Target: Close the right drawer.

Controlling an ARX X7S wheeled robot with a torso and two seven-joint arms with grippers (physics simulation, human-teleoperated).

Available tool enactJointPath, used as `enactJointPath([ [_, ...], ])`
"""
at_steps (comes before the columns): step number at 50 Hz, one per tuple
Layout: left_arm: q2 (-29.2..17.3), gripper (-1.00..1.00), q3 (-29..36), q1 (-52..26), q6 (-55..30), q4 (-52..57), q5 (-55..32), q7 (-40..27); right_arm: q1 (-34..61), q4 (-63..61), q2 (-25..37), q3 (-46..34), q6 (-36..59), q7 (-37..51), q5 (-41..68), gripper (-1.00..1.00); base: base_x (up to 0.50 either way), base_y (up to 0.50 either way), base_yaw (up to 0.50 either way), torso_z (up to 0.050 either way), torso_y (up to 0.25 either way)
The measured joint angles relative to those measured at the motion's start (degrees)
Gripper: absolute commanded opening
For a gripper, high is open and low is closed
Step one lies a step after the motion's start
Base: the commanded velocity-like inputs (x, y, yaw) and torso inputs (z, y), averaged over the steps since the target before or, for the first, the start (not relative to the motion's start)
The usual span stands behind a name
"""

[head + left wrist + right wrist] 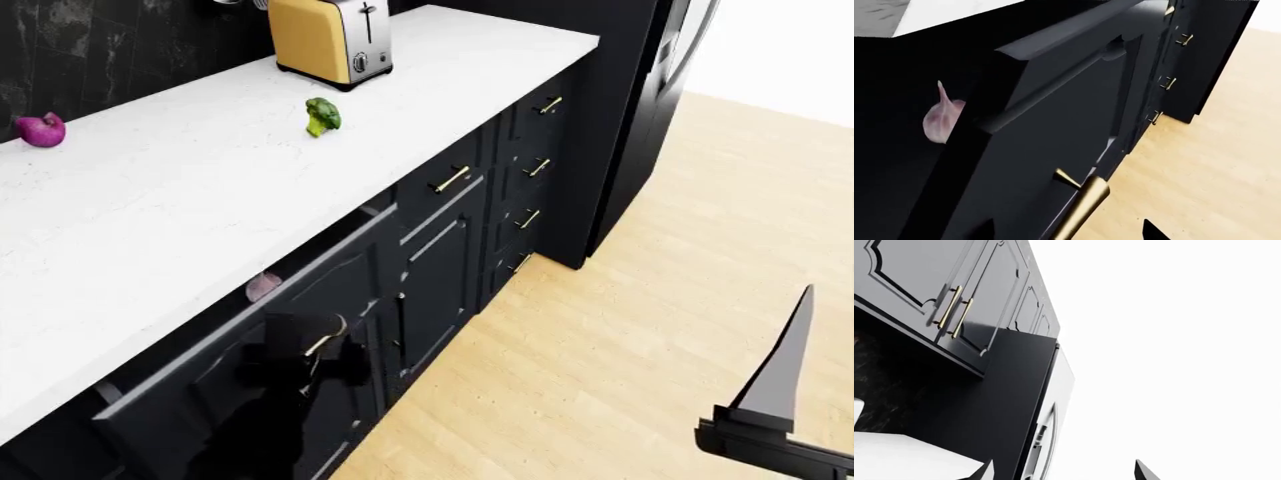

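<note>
**Drawer ajar, left arm at the front panel: slip and jam risks**

Left wrist view. Nearest the camera, the horizontal brass bar handle (1081, 205) is seen at the lower edge, with two dark fingertip points of the left gripper (1067, 231) set apart on either side of it; the jaws are judged spread, not clamped on the bar. The handle belongs to the right drawer (1047, 150), a wide drawer with a glossy black panelled front, pulled out from under the white marbled worktop (881, 15). A pale pink garlic bulb (941, 117) is noted inside the dark interior, close behind the front panel. Narrower stacked black drawers with short brass handles (1167, 82) are seen further along, above the light wooden floor (1214, 165).

Head view. The drawer is seen open below the worktop edge, the left arm a dark mass against its front near the handle. A yellow toaster (330, 38), a green broccoli floret (322, 115) and a purple vegetable (40, 129) lie on the worktop, well apart from the drawer.

Right wrist view. Upper black panelled cabinets (934, 285), a tall refrigerator and part of the white worktop are shown; the right gripper (1062, 470) shows fingertips held apart, holding nothing.

Risks, as judged: a push applied off-centre or on the rounded bar could slide off the glossy front. Fingers left straddling the bar could catch on it.
</note>
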Motion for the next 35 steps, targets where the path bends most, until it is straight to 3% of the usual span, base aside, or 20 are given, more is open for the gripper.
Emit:
enactJointPath([
  [16,0.07,1.00,-4.04,0.05,-0.62,-2.64,7.75,-7.60,-2.48,-0.01,0.27,2.19,-0.30,-0.01,-0.31,1.00,0.00,0.00,0.00,0.000,0.000],
  [35,-0.80,1.00,-24.33,1.05,-2.96,-4.11,27.76,-15.96,-9.44,-0.01,0.60,7.87,-1.37,0.00,-2.06,1.00,0.00,0.00,0.00,0.000,0.000],
])
